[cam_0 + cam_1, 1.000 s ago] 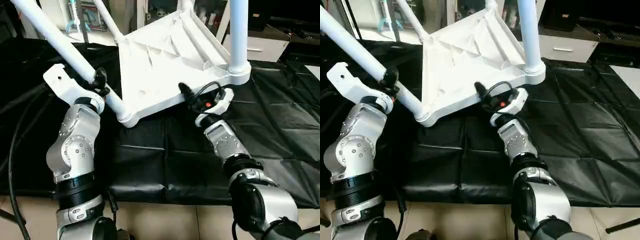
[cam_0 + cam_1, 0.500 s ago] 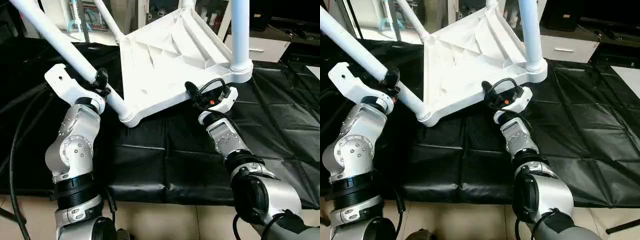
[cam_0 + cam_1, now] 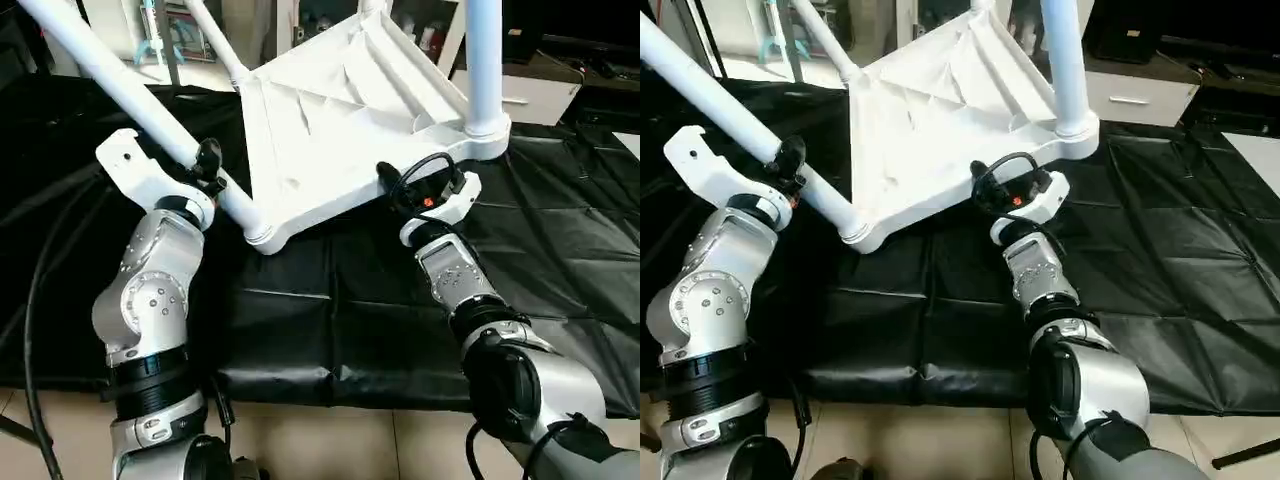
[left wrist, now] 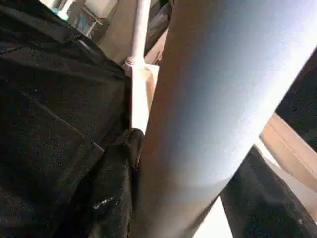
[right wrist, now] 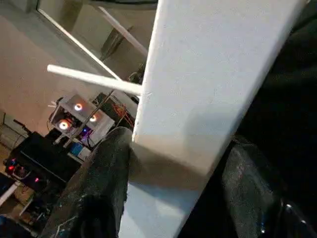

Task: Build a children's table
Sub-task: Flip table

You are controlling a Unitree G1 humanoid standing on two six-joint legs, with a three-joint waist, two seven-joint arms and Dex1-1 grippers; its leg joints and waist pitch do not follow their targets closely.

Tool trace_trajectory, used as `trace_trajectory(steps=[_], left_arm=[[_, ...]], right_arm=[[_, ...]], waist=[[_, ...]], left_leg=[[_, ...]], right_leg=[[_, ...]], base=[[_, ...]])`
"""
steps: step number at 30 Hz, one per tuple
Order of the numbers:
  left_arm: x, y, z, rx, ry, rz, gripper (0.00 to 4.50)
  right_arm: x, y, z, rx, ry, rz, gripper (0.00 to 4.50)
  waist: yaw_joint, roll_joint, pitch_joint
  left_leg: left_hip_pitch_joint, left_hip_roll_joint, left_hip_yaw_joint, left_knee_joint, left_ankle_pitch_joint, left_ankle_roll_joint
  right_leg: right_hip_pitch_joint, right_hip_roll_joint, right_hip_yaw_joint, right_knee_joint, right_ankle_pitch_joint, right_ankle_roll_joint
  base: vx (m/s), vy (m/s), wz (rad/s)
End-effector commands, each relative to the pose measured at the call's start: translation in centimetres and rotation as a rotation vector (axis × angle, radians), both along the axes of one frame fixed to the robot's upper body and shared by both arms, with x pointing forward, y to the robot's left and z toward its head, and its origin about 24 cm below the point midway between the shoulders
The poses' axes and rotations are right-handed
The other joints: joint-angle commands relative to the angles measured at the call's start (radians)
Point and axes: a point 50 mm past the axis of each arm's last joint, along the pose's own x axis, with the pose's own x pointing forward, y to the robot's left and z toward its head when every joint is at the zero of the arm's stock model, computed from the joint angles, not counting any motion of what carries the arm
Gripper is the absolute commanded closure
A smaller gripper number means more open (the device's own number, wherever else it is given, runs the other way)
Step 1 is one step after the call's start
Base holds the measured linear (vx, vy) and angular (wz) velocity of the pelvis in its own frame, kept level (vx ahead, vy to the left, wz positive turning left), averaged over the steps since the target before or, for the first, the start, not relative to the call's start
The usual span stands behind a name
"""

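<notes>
Left claw clamps white tapered tube leg; right claw pinches near rim of white ribbed plastic tabletop. Risk: thin rim grip slips, tilted top drops onto black-cloth bench.

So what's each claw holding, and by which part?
Left claw grips a white table leg near its socket; right claw clamps the tabletop's near edge.

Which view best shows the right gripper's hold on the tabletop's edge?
The right wrist view: the white tabletop edge sits between both black fingers. The eye views show the right gripper at the rim from outside, with the contact hidden. The left wrist view shows a leg instead.
</notes>
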Motion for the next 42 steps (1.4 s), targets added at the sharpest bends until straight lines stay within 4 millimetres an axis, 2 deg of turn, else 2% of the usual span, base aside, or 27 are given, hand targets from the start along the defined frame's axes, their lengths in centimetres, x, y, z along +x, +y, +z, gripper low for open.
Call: trace_trajectory(steps=[1, 2, 7, 8, 9, 10, 11, 13, 15, 18, 19, 20, 21, 22, 23, 24, 25, 26, 28, 29, 33, 34, 35, 37, 38, 42], left_arm=[[0.0, -0.9, -1.0, -0.034, 0.029, -0.060, 2.42], [-0.1, -1.0, -1.1, -0.028, 0.036, -0.058, 2.44], [-0.1, -0.8, -1.6, -0.010, 0.060, -0.041, 2.50], [-0.1, -0.7, -1.7, -0.011, 0.064, -0.036, 2.53], [-0.2, -0.7, -1.8, -0.011, 0.065, -0.034, 2.55], [-0.2, -0.6, -1.8, -0.011, 0.068, -0.031, 2.58], [-0.2, -0.6, -1.9, -0.010, 0.069, -0.030, 2.61], [-0.2, -0.5, -2.1, -0.008, 0.077, -0.024, 2.64], [-0.3, -0.4, -2.3, -0.008, 0.083, -0.020, 2.65], [-0.4, -0.3, -2.6, -0.008, 0.093, -0.012, 2.65], [-0.5, -0.2, -2.8, -0.007, 0.100, -0.008, 2.65], [-0.7, -0.2, -3.0, -0.009, 0.107, -0.004, 2.65], [-0.7, -0.2, -3.1, -0.011, 0.107, -0.004, 2.65], [-0.7, -0.2, -3.1, -0.012, 0.107, -0.004, 2.65], [-0.8, -0.3, -3.2, -0.011, 0.113, -0.006, 2.65], [-1.0, -0.3, -3.4, -0.012, 0.124, -0.007, 2.65], [-1.1, -0.4, -3.5, -0.012, 0.130, -0.007, 2.65], [-1.3, -0.4, -3.7, -0.012, 0.137, -0.007, 2.65], [-1.6, -0.4, -4.0, -0.013, 0.148, -0.003, 2.65], [-1.9, -0.2, -4.4, -0.013, 0.163, 0.006, 2.65], [-2.1, 0.0, -4.9, 0.003, 0.187, 0.013, 2.65], [-2.1, 0.0, -4.9, 0.009, 0.189, 0.012, 2.65], [-2.1, 0.1, -4.9, 0.020, 0.192, 0.006, 2.65], [-2.1, 0.1, -4.9, 0.026, 0.194, 0.002, 2.65], [-2.1, 0.0, -5.0, 0.058, 0.201, -0.015, 2.65], [-2.2, -0.2, -5.5, 0.140, 0.228, -0.058, 2.65]], right_arm=[[0.9, -1.5, 2.7, -0.100, -0.123, -0.053, 2.25], [1.0, -1.8, 3.3, -0.125, -0.158, -0.074, 2.25], [1.0, -3.5, 5.6, -0.207, -0.278, -0.175, 2.25], [0.6, -3.9, 6.2, -0.242, -0.328, -0.198, 2.25], [0.5, -4.0, 6.3, -0.249, -0.337, -0.200, 2.26], [0.1, -4.2, 6.5, -0.277, -0.370, -0.206, 2.27], [-0.1, -4.3, 6.6, -0.289, -0.382, -0.207, 2.27], [-1.3, -4.7, 6.8, -0.346, -0.432, -0.221, 2.27], [-2.5, -5.1, 6.6, -0.374, -0.454, -0.231, 2.27], [-3.9, -5.3, 6.3, -0.416, -0.466, -0.232, 2.27], [-4.7, -5.5, 6.0, -0.426, -0.462, -0.233, 2.27], [-5.7, -5.8, 5.7, -0.444, -0.452, -0.235, 2.26], [-5.9, -5.9, 5.6, -0.448, -0.451, -0.235, 2.26], [-5.9, -5.9, 5.6, -0.450, -0.450, -0.235, 2.26], [-6.2, -6.1, 5.6, -0.482, -0.449, -0.241, 2.26], [-6.6, -6.3, 5.9, -0.519, -0.463, -0.244, 2.26], [-6.7, -6.4, 6.2, -0.536, -0.471, -0.251, 2.26], [-7.0, -6.7, 6.8, -0.567, -0.485, -0.264, 2.26], [-7.2, -7.0, 7.8, -0.613, -0.510, -0.282, 2.26], [-7.3, -7.3, 8.9, -0.684, -0.533, -0.296, 2.26], [-7.0, -7.8, 10.3, -0.801, -0.555, -0.322, 2.26], [-6.9, -7.9, 10.6, -0.807, -0.560, -0.327, 2.26], [-6.7, -8.1, 11.0, -0.810, -0.548, -0.349, 2.26], [-6.6, -8.3, 11.0, -0.813, -0.539, -0.359, 2.26], [-6.5, -8.2, 11.2, -0.840, -0.529, -0.378, 2.26], [-6.6, -7.3, 11.6, -0.872, -0.530, -0.391, 2.26]], waist=[[-0.002, 0.003, -0.075], [-0.002, -0.002, -0.075], [0.002, -0.004, -0.076], [0.005, -0.009, -0.079], [0.009, -0.008, -0.080], [0.011, -0.013, -0.084], [0.019, -0.013, -0.086], [0.026, -0.014, -0.087], [0.032, -0.014, -0.085], [0.032, -0.013, -0.077], [0.033, -0.009, -0.077], [0.030, -0.011, -0.073], [0.031, -0.011, -0.073], [0.024, -0.014, -0.071], [0.020, -0.012, -0.069], [0.013, -0.014, -0.065], [0.011, -0.015, -0.064], [0.004, -0.016, -0.060], [-0.005, -0.016, -0.059], [-0.011, -0.019, -0.059], [-0.018, -0.023, -0.064], [-0.020, -0.023, -0.065], [-0.023, -0.028, -0.066], [-0.024, -0.027, -0.068], [-0.023, -0.035, -0.068], [-0.023, -0.032, -0.070]], left_leg=[[0.033, 0.085, -0.025, -0.063, 0.021, 0.103], [0.033, 0.085, -0.024, -0.062, 0.020, 0.102], [0.034, 0.084, -0.021, -0.060, 0.033, 0.106], [0.034, 0.083, -0.020, -0.056, 0.065, 0.118], [0.035, 0.083, -0.020, -0.054, 0.082, 0.122], [0.031, 0.081, -0.021, -0.048, 0.128, 0.138], [0.030, 0.080, -0.020, -0.043, 0.165, 0.150], [0.031, 0.080, -0.020, -0.038, 0.186, 0.155], [0.031, 0.083, -0.019, -0.040, 0.159, 0.152], [0.027, 0.085, -0.023, -0.049, 0.101, 0.121], [0.029, 0.086, -0.022, -0.050, 0.080, 0.111], [0.029, 0.087, -0.024, -0.057, 0.039, 0.082], [0.031, 0.087, -0.023, -0.058, 0.027, 0.074], [0.027, 0.086, -0.024, -0.065, -0.016, 0.054], [0.026, 0.085, -0.023, -0.069, -0.045, 0.041], [0.026, 0.083, -0.021, -0.072, -0.090, 0.017], [0.026, 0.083, -0.021, -0.075, -0.113, 0.007], [0.023, 0.083, -0.022, -0.082, -0.162, -0.019], [0.026, 0.081, -0.020, -0.086, -0.202, -0.038], [0.026, 0.081, -0.021, -0.087, -0.212, -0.049], [0.022, 0.077, -0.018, -0.083, -0.159, -0.036], [0.023, 0.078, -0.018, -0.082, -0.146, -0.031], [0.024, 0.077, -0.016, -0.078, -0.121, -0.023], [0.024, 0.077, -0.015, -0.074, -0.084, -0.006], [0.021, 0.076, -0.014, -0.072, -0.052, 0.010], [0.022, 0.075, -0.012, -0.066, -0.003, 0.031]], right_leg=[[0.038, -0.098, 0.041, -0.045, 0.128, -0.299], [0.039, -0.098, 0.041, -0.046, 0.125, -0.298], [0.036, -0.097, 0.041, -0.044, 0.129, -0.287], [0.036, -0.096, 0.042, -0.041, 0.159, -0.276], [0.035, -0.096, 0.042, -0.039, 0.179, -0.272], [0.035, -0.093, 0.042, -0.031, 0.230, -0.270], [0.031, -0.091, 0.042, -0.027, 0.263, -0.259], [0.026, -0.088, 0.042, -0.026, 0.279, -0.252], [0.023, -0.088, 0.042, -0.027, 0.251, -0.244], [0.023, -0.087, 0.043, -0.038, 0.171, -0.215], [0.022, -0.088, 0.042, -0.039, 0.153, -0.210], [0.024, -0.087, 0.045, -0.046, 0.124, -0.188], [0.023, -0.087, 0.045, -0.047, 0.118, -0.182], [0.026, -0.089, 0.045, -0.051, 0.083, -0.176], [0.025, -0.089, 0.045, -0.054, 0.051, -0.175], [0.023, -0.088, 0.046, -0.063, -0.001, -0.161], [0.024, -0.089, 0.047, -0.067, -0.028, -0.153], [0.024, -0.090, 0.048, -0.074, -0.096, -0.128], [0.019, -0.089, 0.049, -0.081, -0.148, -0.107], [0.021, -0.089, 0.048, -0.084, -0.167, -0.097], [0.020, -0.087, 0.047, -0.083, -0.107, -0.091], [0.019, -0.086, 0.047, -0.080, -0.086, -0.095], [0.019, -0.083, 0.047, -0.076, -0.043, -0.103], [0.020, -0.083, 0.046, -0.070, 0.017, -0.117], [0.023, -0.083, 0.045, -0.065, 0.052, -0.124], [0.023, -0.081, 0.045, -0.060, 0.101, -0.134]], base=[[0.000, 0.000, 0.00], [0.000, 0.000, 0.00], [0.000, 0.000, 0.00], [0.000, 0.000, 0.00], [0.000, 0.000, 0.00], [0.000, 0.000, 0.00], [0.000, 0.000, 0.00], [0.000, 0.000, 0.00], [0.000, 0.000, 0.00], [0.000, 0.000, 0.00], [0.000, 0.000, 0.00], [0.000, 0.000, 0.00], [0.000, 0.000, 0.00], [0.000, 0.000, 0.00], [0.000, 0.000, 0.00], [0.000, 0.000, 0.00], [0.000, 0.000, 0.00], [0.000, 0.000, 0.00], [0.000, 0.000, 0.00], [0.000, 0.000, 0.00], [0.000, 0.000, 0.00], [0.000, 0.000, 0.00], [0.000, 0.000, 0.00], [0.000, 0.000, 0.00], [0.000, 0.000, 0.00], [0.000, 0.000, 0.00]])
